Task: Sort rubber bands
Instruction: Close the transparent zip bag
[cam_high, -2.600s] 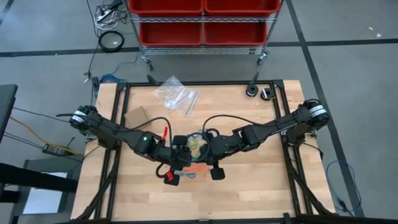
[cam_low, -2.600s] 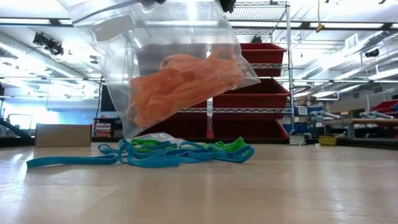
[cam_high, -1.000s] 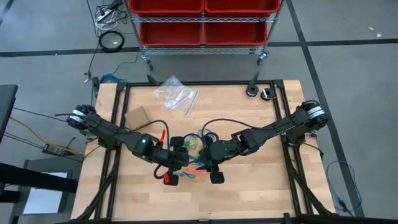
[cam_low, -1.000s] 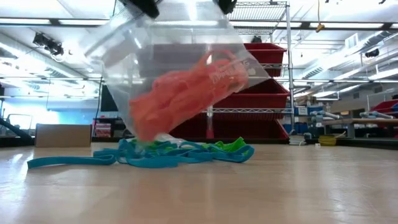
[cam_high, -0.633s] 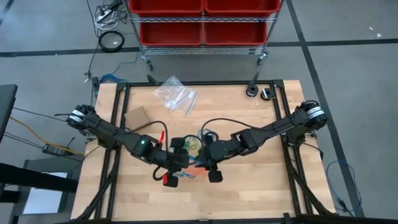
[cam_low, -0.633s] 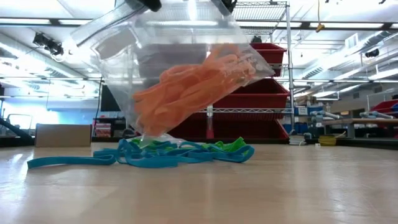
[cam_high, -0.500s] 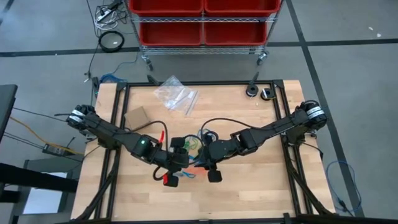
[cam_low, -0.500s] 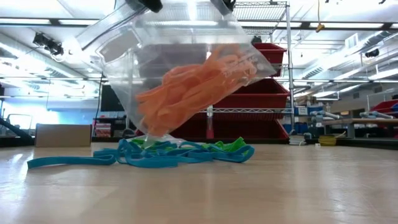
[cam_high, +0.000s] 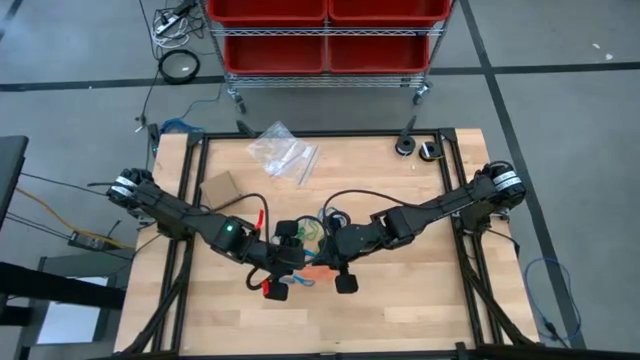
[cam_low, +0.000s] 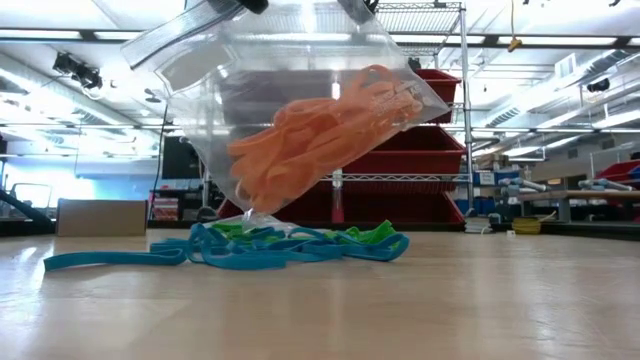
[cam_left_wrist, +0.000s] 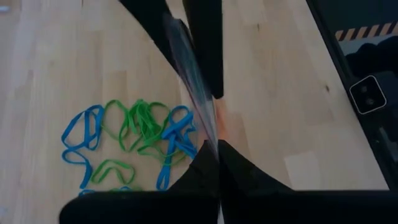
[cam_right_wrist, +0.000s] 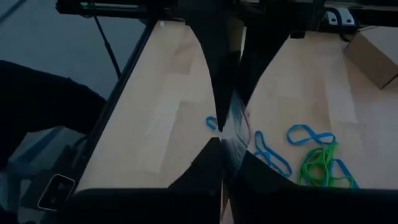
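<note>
- The right gripper (cam_right_wrist: 229, 134) is clamped onto the clear plastic bag (cam_low: 300, 110); a second ago it was already shut.
- The left gripper (cam_left_wrist: 211, 134) stays clenched on the bag's other edge.
- Orange rubber bands (cam_low: 320, 135) hang inside the lifted bag at table centre; it has tipped since.
- Blue and green rubber bands (cam_low: 270, 245) lie beneath, likely sorted next.

Overall light: an even, bright wash is cast from overhead strip fixtures (cam_low: 90, 72).
Glare: pale sheen is seen on the clear bag (cam_low: 290, 90).
Shadows: soft, faint on the tabletop (cam_high: 400, 300).
Focus: the near fingers (cam_left_wrist: 205, 177) are rendered as dark blur.
</note>
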